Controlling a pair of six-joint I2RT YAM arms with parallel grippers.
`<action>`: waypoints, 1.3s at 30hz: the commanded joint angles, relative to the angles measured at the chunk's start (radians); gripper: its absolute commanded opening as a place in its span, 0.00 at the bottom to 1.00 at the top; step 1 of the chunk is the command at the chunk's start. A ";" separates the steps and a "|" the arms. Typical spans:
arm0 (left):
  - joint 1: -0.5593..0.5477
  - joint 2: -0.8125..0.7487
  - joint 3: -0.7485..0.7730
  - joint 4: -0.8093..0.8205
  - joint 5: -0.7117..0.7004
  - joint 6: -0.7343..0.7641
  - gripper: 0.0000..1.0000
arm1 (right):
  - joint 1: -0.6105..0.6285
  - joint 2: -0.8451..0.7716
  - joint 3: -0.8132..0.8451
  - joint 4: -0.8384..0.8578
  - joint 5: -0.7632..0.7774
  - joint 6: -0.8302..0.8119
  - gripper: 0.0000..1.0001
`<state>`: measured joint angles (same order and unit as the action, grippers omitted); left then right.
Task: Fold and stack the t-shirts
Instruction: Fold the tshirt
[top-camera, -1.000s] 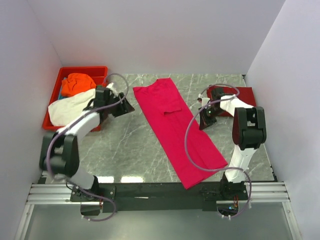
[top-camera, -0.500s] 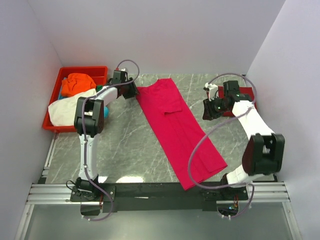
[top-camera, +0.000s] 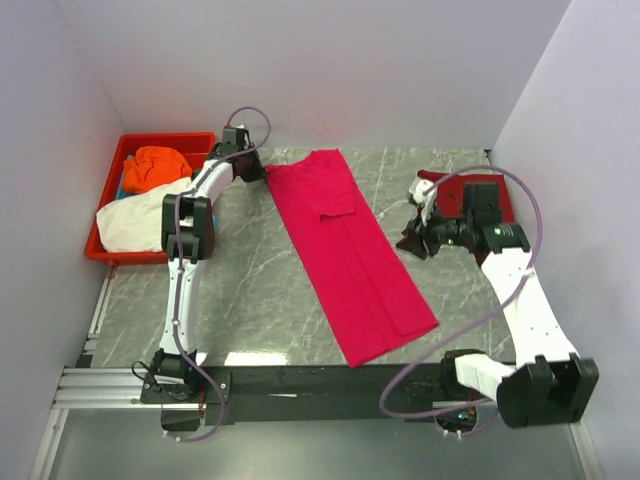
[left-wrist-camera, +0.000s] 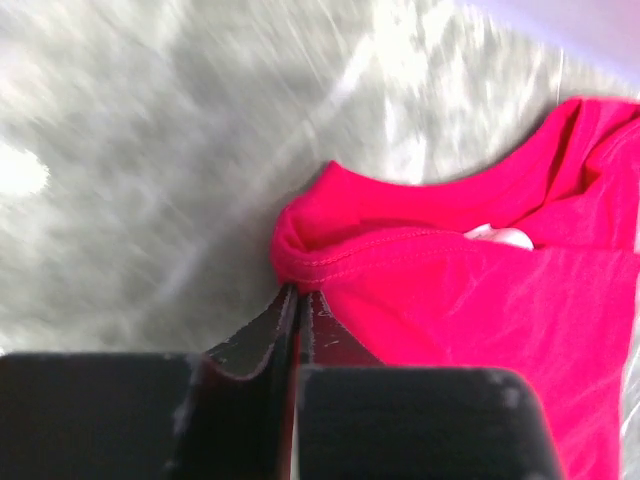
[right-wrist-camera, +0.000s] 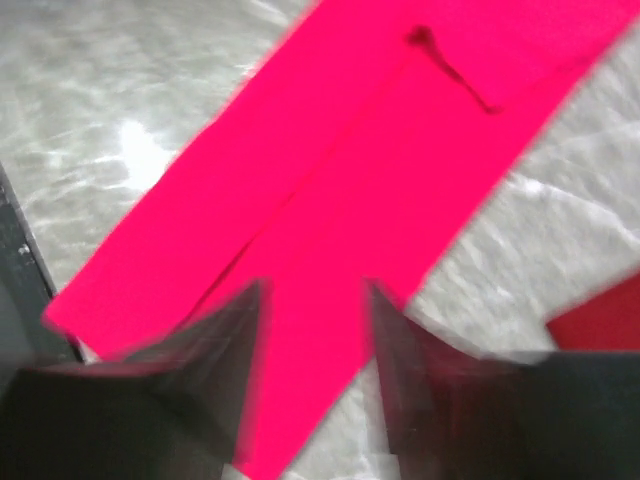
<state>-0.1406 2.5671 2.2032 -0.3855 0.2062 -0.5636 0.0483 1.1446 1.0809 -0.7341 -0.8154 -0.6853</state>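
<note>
**Item 1 – pink-red t-shirt** (top-camera: 350, 250): folded into a long narrow strip and lying flat on the grey marbled table (top-camera: 260, 290). It runs on a diagonal from the far centre to the near centre-right. A short sleeve fold shows on its far half.

**Item 2 – left gripper** (left-wrist-camera: 297, 300): at the far left corner of the strip. The jaws are pressed together and pinch the collar edge of the pink-red t-shirt, where the cloth bunches at the tips.

**Item 3 – right gripper** (right-wrist-camera: 315, 290): right of the strip, above its edge. The fingers stand apart with nothing between them; its wrist view is blurred.

**Item 4 – darker red t-shirt** (top-camera: 450, 188): on the table at the far right, partly under the right arm and apart from the strip.

**Item 5 – red tray** (top-camera: 170, 138): at the far left, on the table. It holds:
- an orange t-shirt (top-camera: 158, 165), crumpled at the far end;
- a white t-shirt (top-camera: 135, 218), draped over the near rim.
</note>
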 joint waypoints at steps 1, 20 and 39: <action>0.048 0.045 0.113 0.000 -0.007 -0.016 0.08 | 0.028 -0.098 -0.080 0.053 -0.117 -0.105 0.60; -0.003 -0.908 -0.609 0.238 0.197 0.410 0.75 | 0.076 0.027 -0.278 -0.283 0.054 -1.068 0.95; -1.160 -1.205 -1.398 0.378 -0.089 0.544 0.71 | -0.168 0.049 -0.371 -0.449 0.098 -1.347 0.87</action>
<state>-1.2106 1.2922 0.7952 -0.0811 0.2722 -0.0433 -0.1146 1.1896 0.7177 -1.1412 -0.6769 -1.9621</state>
